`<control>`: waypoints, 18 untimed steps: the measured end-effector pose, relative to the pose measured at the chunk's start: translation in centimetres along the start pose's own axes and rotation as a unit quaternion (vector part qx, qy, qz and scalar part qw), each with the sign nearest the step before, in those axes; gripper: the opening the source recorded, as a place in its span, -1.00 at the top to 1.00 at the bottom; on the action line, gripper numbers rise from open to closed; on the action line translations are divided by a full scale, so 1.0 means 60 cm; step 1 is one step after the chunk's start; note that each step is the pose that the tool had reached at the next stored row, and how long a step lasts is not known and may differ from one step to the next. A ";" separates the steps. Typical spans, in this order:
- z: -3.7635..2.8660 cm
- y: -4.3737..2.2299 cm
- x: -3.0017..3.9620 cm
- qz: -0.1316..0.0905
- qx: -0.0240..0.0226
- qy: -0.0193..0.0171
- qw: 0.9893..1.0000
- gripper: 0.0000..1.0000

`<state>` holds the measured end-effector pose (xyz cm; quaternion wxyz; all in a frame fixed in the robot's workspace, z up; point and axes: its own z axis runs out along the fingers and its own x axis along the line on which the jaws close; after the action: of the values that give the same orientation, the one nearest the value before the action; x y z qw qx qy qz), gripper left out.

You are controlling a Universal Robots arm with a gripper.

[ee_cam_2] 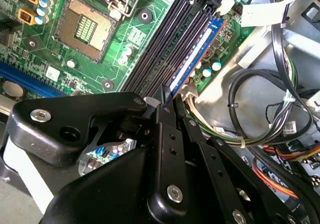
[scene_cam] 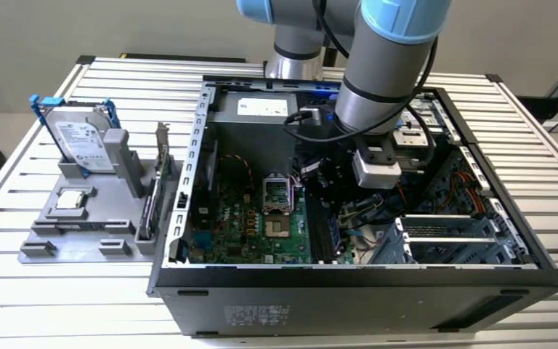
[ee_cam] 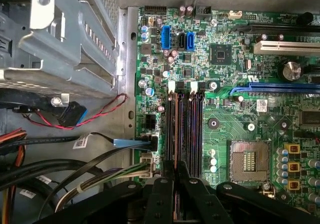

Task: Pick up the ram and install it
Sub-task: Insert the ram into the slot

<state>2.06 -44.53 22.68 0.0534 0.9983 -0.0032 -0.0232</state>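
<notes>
Aluminium slats make up the table [scene_cam: 56, 291], which stands in front of a plain grey wall. On it lies an open computer case [scene_cam: 357, 298], and at the exterior view's left a grey fixture [scene_cam: 75, 225] holds a hard drive [scene_cam: 81, 142] in a blue frame and an upright expansion card [scene_cam: 166, 167]. The arm reaches down into the case over the motherboard [scene_cam: 250, 225].

In both wrist views the gripper [ee_cam: 175, 170] [ee_cam_2: 165, 97] has its black fingers drawn together on a thin edge-on strip, the ram [ee_cam: 175, 129] [ee_cam_2: 195, 52]. The ram stands on its long edge, its long axis running straight out from the fingertips and parallel to the black memory slots [ee_cam: 192, 129]. It sits in line with the outermost slot, the one nearest the board's edge and the bundled cables [ee_cam: 75, 169]. Its far end points at the white latches [ee_cam: 172, 87]. I cannot tell whether it is fully seated. The bare processor socket [ee_cam: 247, 159] lies beside the slots on their other side, and the metal drive cage [ee_cam: 65, 44] lies beyond the board's edge.
</notes>
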 end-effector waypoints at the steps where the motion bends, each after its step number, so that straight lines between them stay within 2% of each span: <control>1: 0.000 0.001 0.000 0.000 0.001 0.000 1.000 1.00; 4: 0.000 0.005 0.001 -0.001 0.017 -0.001 1.000 1.00; 7: 0.001 0.011 0.004 -0.002 0.027 -0.003 1.000 1.00; 11: 0.002 0.020 0.006 -0.003 0.047 -0.003 0.999 1.00; 13: 0.002 0.025 0.006 -0.003 0.055 -0.004 0.998 1.00; 15: 0.003 0.030 0.007 -0.003 0.059 -0.005 0.998 1.00; 18: 0.003 0.031 0.007 -0.003 0.059 -0.005 0.998 1.00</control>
<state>2.45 -46.44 22.69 -0.0056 0.9996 -0.0017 -0.0281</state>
